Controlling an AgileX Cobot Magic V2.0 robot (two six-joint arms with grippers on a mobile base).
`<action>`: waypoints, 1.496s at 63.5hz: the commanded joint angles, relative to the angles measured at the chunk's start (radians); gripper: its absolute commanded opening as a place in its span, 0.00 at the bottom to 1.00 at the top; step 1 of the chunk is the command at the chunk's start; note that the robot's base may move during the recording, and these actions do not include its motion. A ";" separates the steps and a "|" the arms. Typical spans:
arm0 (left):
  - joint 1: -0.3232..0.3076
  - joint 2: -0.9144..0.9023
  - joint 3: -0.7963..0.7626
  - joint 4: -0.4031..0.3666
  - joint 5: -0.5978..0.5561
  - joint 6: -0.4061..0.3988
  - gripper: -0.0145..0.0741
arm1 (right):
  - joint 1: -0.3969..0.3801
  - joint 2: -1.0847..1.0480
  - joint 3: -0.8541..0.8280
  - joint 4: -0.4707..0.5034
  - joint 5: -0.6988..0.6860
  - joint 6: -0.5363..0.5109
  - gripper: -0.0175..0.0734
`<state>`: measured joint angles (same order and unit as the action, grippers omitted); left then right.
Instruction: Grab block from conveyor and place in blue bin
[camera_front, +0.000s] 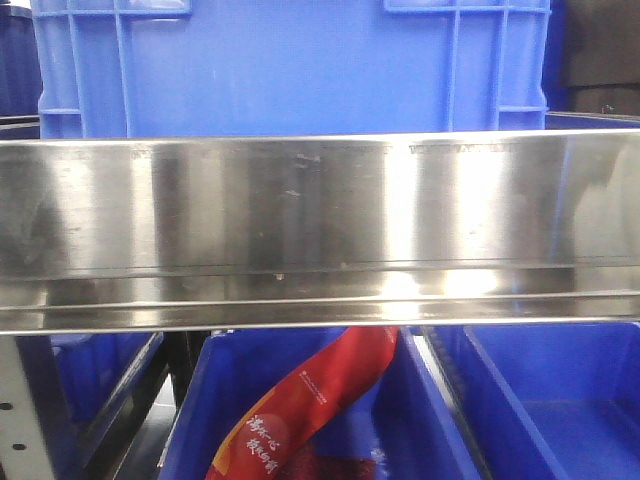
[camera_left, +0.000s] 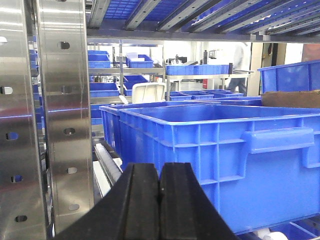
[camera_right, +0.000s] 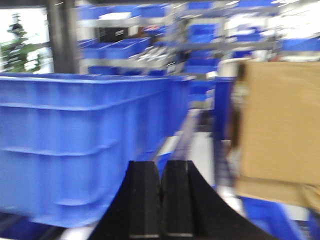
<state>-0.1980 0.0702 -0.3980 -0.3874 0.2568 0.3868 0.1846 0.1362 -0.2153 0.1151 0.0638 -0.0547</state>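
In the front view a broad brushed stainless-steel beam (camera_front: 320, 225), scuffed and mirror-bright, spans the whole width. Above it stands a large ribbed blue plastic crate (camera_front: 290, 65); below it are open blue plastic bins (camera_front: 560, 400), the middle one holding a glossy red packet with white lettering (camera_front: 310, 410). No block or conveyor belt shows in any view.

In the left wrist view a perforated polished steel upright (camera_left: 65, 115) stands at the left, and a moulded blue plastic bin with a handle lip (camera_left: 225, 160) sits to the right. The left end effector (camera_left: 159, 200) is clenched, its flat matte black pads pressed together with nothing between them.

The right wrist view is blurred: a ribbed blue crate (camera_right: 85, 145) on the left, a brown cardboard box (camera_right: 280, 125) on the right. The right end effector (camera_right: 161, 200) is likewise clenched and empty
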 joint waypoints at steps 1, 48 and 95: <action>0.004 -0.004 0.001 -0.011 -0.014 0.001 0.04 | -0.074 -0.072 0.046 -0.010 0.000 0.000 0.01; 0.004 -0.004 0.001 -0.011 -0.014 0.001 0.04 | -0.159 -0.136 0.215 -0.027 -0.102 0.000 0.01; 0.004 -0.004 0.001 -0.011 -0.014 0.001 0.04 | -0.159 -0.136 0.215 -0.027 -0.095 0.000 0.01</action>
<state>-0.1980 0.0702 -0.3965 -0.3874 0.2568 0.3885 0.0307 0.0034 0.0000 0.0964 -0.0103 -0.0548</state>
